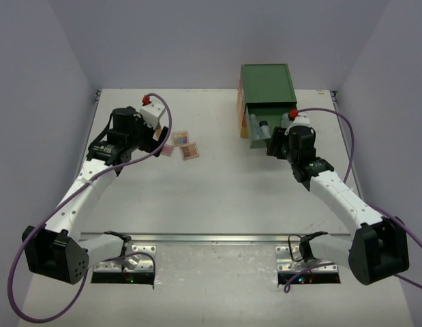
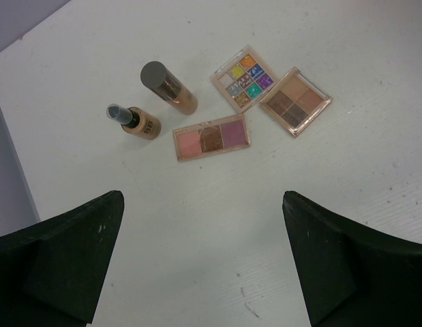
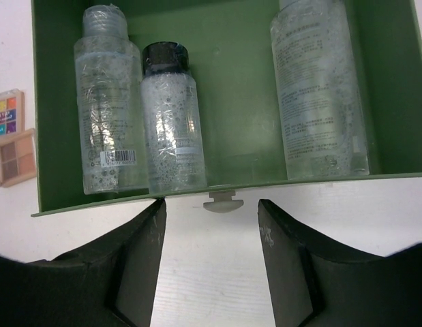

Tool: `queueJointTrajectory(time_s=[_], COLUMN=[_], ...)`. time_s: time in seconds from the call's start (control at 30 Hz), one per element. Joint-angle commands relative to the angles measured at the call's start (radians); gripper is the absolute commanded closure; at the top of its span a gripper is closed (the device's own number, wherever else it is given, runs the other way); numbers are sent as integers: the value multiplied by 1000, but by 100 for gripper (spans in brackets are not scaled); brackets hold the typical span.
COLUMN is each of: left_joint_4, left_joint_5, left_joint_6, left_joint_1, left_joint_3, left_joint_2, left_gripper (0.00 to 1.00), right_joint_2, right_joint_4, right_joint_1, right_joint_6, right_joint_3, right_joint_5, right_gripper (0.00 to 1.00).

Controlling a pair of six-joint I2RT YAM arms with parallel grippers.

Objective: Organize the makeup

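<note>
My left gripper (image 2: pixel 204 272) is spread wide and holds nothing. It hangs over the table (image 1: pixel 217 197) left of centre. Beyond my fingertips sit three palettes: a multicoloured one (image 2: pixel 243 78), a brown one (image 2: pixel 295 101) touching it, and a pink one (image 2: pixel 211 137) just beside both. Two amber bottles (image 2: pixel 156 102) are close by, apart from each other.

My right gripper (image 3: pixel 211 252) is at the far right, its fingers parted about halfway and closed on nothing. The drawer (image 3: pixel 251 30) of the green chest (image 1: pixel 267 83) is pulled out, its small knob (image 3: pixel 223 201) just ahead of my fingertips, untouched. Three clear bottles lie inside: two (image 3: pixel 139 116) side by side at the left, one (image 3: pixel 320 88) at the right.
</note>
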Motion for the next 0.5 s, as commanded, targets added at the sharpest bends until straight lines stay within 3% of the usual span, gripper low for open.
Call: queueJointTrajectory(time_s=[0.0, 0.33, 0.47], left_joint_4=[56, 74, 79], left_joint_5=[-8, -8, -8], left_joint_6=[2, 6, 6], left_joint_1=[0, 1, 0], left_joint_3=[-8, -7, -10], left_joint_2=[10, 40, 50], left_gripper=[0, 0, 0], right_joint_2=[25, 44, 52], right_joint_4=[177, 246, 276], right_joint_1=[-5, -4, -5], right_joint_6=[7, 21, 22], right_joint_3=[21, 22, 15], right_joint_5=[29, 37, 25], right_gripper=[44, 46, 66])
